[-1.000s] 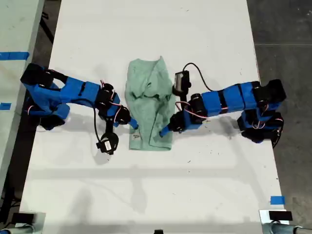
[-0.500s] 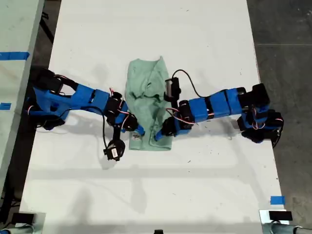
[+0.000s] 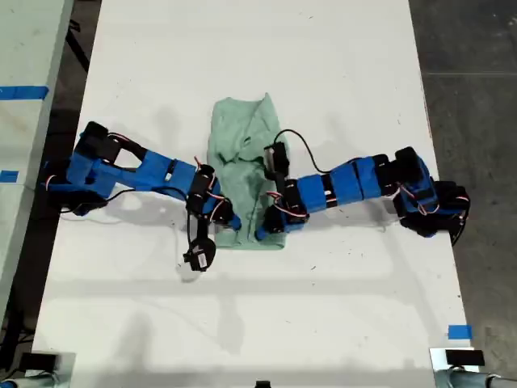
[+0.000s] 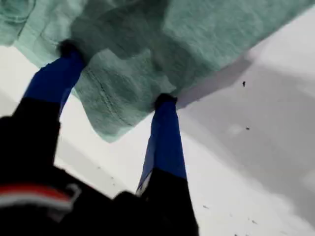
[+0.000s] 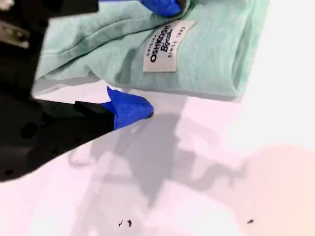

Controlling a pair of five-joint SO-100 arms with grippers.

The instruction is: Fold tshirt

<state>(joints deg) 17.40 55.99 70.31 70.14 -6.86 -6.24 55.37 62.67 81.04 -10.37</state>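
On the white counter [image 3: 323, 65] the tshirt [image 3: 242, 162] is flanked at its near hem: first hand [image 4: 115, 73] and second hand [image 5: 147, 59] both spread wide over fabric

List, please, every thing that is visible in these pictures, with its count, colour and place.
tshirt: one, pale mint green, folded narrow, middle of the table
label: one, white with dark print, on the tshirt near my second end effector
table: one, white, fills most of the exterior view
tape: one blue piece on the table near the exterior view's bottom right; more at its left edge
floor: dark grey, exterior view's right
my first end effector: one, blue fingers, both tips at the tshirt's edge
my second end effector: one, blue fingers, at the tshirt's labelled end
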